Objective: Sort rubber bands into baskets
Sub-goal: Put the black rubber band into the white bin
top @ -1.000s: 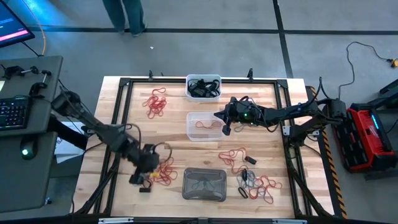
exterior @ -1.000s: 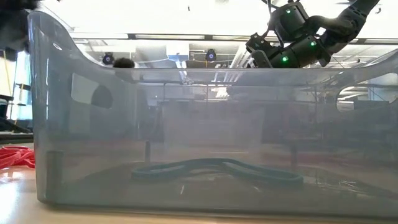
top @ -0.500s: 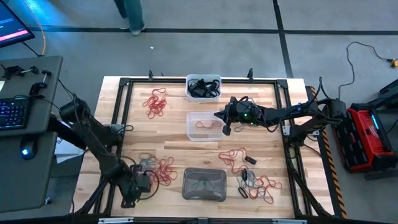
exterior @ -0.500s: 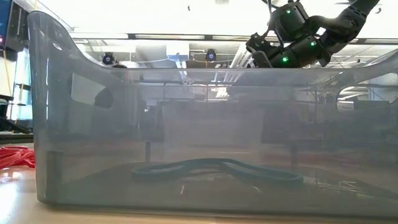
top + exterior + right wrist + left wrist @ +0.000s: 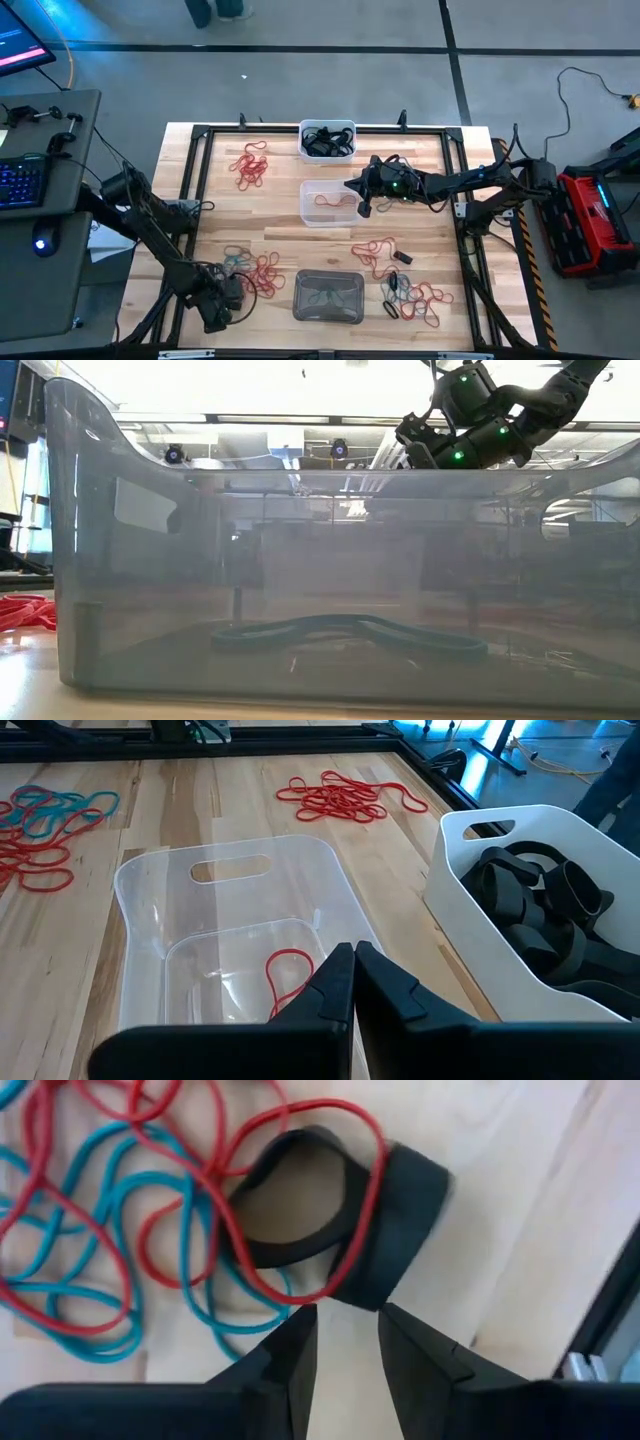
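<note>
- Left tool [image 5: 222, 312]: low at the counter's [image 5: 280, 220] near-left corner, fingers [image 5: 290, 1355] parted by a narrow gap and holding nothing; their tips sit just short of a thick black band [image 5: 340, 1230] lying on the wood.
- Mixed tangle [image 5: 255, 272]: red and blue-teal rubber bands beside the left tool, near the front edge; one red loop [image 5: 300, 1200] lies across the thick black band, teal loops [image 5: 150, 1260] just beside it.
- Grey basket [image 5: 328, 297]: translucent, at the middle of the front edge; a dark teal band [image 5: 340, 630] lies flat on its floor.
- Mixed heap [image 5: 412, 298]: black and red bands near the front-right corner, right of the grey basket.
- Loose red bands [image 5: 376, 250]: right of centre, with a small black band [image 5: 402, 257] touching them.
- Clear basket [image 5: 328, 201]: at the counter's centre; one red band [image 5: 288, 975] inside on its floor.
- Right tool [image 5: 362, 207]: held above the clear basket's right rim, fingers [image 5: 335, 985] pressed together and empty.
- Red pile [image 5: 249, 165]: a heap of red bands toward the far-left corner, well apart from the baskets.
- White basket [image 5: 327, 139]: opaque, at the middle of the far edge, holding a heap of black bands [image 5: 545, 910].
</note>
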Available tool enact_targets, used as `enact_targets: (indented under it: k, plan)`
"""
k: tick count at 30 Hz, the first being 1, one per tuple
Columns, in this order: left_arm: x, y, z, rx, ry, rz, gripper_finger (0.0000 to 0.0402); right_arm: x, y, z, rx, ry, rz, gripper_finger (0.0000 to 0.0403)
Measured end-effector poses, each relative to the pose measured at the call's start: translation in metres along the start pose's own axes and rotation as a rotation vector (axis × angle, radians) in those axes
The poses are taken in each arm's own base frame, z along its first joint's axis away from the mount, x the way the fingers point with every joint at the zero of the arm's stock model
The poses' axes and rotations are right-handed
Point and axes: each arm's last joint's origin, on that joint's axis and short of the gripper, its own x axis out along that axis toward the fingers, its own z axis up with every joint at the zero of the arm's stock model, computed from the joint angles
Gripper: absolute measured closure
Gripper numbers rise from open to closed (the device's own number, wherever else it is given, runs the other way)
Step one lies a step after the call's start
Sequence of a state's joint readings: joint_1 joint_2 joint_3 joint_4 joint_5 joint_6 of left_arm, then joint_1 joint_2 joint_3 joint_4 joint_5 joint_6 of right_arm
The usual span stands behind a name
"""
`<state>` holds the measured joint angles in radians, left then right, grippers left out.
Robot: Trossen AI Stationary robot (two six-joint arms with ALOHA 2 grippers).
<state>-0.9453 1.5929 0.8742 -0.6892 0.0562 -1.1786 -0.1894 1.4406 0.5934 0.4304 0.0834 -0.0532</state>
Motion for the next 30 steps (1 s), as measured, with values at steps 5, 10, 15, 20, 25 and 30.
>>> enact_targets:
  k: [5, 10, 15, 20, 25, 30]
  plan:
    - [0.0, -0.001, 0.002, -0.02, -0.041, 0.002, 0.03, 0.0, 0.0, 0.0, 0.0, 0.0, 0.0, 0.0402]
    - [0.0, -0.003, 0.004, -0.007, -0.076, -0.015, 0.03, 0.0, 0.0, 0.0, 0.0, 0.0, 0.0, 0.0402]
    - [0.002, 0.002, 0.004, -0.003, -0.092, 0.021, 0.031, 0.0, 0.0, 0.0, 0.0, 0.0, 0.0, 0.0402]
    - [0.002, 0.001, 0.005, 0.04, -0.088, 0.02, 0.0359, 0.0, 0.0, 0.0, -0.001, 0.0, 0.0, 0.0402]
    - [-0.011, -0.011, 0.01, 0.147, -0.06, -0.045, 0.0396, 0.0, 0.0, 0.0, -0.008, 0.0, 0.0, 0.0402]
    - [-0.023, -0.01, 0.018, 0.137, -0.024, -0.066, 0.04, 0.0, 0.0, 0.0, -0.008, 0.0, 0.0, 0.0402]
